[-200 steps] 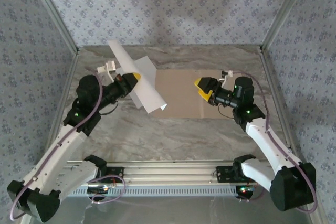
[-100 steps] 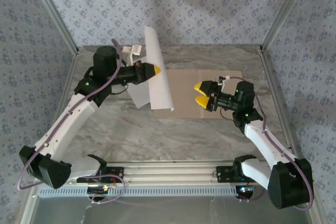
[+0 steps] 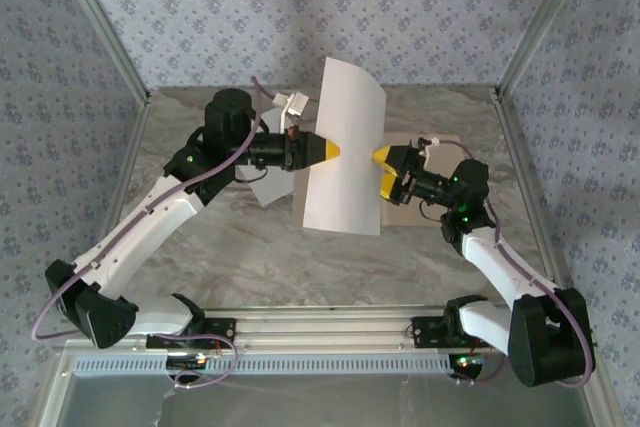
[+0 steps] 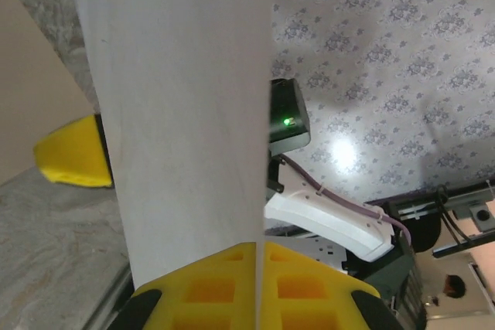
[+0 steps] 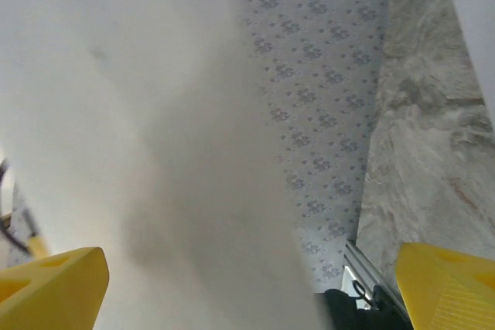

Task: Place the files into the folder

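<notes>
One of the files, a white sheet (image 3: 345,152), stands lifted on edge over the middle of the table. My left gripper (image 3: 331,150) is shut on its left edge; in the left wrist view the sheet (image 4: 186,113) runs edge-on between the yellow fingertips (image 4: 259,268). My right gripper (image 3: 386,171) is open at the sheet's right edge, and the sheet (image 5: 139,152) hangs between its spread fingers (image 5: 50,284). A second white sheet (image 3: 265,190) lies flat on the table behind the left arm. The tan folder (image 3: 404,215) lies under the raised sheet, mostly hidden.
The marble table (image 3: 240,257) is fenced by patterned walls and metal corner posts (image 3: 520,37). An aluminium rail (image 3: 320,332) crosses the near edge between the arm bases. The right arm's white link (image 4: 332,218) shows past the sheet in the left wrist view.
My left arm swung the held sheet rightward, from the table's left over the folder. My right gripper opened wider and stayed nearly in place as the sheet's edge came to it.
</notes>
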Controlling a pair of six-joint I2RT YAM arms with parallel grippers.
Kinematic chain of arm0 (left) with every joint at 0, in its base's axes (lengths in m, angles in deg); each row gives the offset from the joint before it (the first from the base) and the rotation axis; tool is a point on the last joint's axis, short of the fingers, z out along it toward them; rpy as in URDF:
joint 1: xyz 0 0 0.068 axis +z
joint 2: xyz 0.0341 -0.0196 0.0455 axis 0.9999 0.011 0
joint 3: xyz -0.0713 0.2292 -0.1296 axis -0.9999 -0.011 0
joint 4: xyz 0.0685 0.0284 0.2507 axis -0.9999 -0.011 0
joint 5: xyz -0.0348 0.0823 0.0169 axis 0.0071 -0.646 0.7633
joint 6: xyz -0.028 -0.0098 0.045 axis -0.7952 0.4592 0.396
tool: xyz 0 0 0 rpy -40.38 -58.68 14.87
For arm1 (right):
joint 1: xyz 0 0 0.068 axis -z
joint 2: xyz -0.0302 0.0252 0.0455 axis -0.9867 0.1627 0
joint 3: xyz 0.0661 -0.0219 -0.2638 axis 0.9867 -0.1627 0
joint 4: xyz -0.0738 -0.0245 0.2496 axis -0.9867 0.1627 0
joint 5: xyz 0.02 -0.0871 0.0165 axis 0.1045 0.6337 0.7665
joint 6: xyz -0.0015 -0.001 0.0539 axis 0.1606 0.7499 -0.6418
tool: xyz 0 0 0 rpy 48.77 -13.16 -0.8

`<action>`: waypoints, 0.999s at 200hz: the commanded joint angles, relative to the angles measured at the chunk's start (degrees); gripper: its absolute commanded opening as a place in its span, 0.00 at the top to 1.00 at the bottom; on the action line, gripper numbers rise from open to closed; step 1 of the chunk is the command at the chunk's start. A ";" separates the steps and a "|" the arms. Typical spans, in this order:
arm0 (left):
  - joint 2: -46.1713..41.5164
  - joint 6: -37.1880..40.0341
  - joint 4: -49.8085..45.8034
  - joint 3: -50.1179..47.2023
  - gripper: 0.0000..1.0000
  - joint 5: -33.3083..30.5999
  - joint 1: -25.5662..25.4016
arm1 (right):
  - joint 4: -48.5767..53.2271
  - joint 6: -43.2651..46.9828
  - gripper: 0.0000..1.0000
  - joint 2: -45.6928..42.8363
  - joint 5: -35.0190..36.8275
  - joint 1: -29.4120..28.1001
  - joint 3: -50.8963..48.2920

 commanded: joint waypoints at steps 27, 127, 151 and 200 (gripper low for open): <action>-2.67 -0.08 -1.97 -4.36 1.00 2.95 4.85 | -9.82 -4.05 0.12 -0.29 -3.64 -1.14 0.99; -1.60 7.26 -9.17 -3.51 1.00 10.72 8.73 | -7.16 -2.51 0.32 -0.38 -4.53 -1.95 0.64; -2.03 9.36 -10.47 -3.52 1.00 11.94 8.69 | -6.34 -1.73 0.34 -0.38 -4.71 -2.48 0.63; -3.05 12.41 -13.19 -3.72 1.00 12.61 10.28 | -4.81 0.21 0.38 -0.34 -5.02 -3.23 0.98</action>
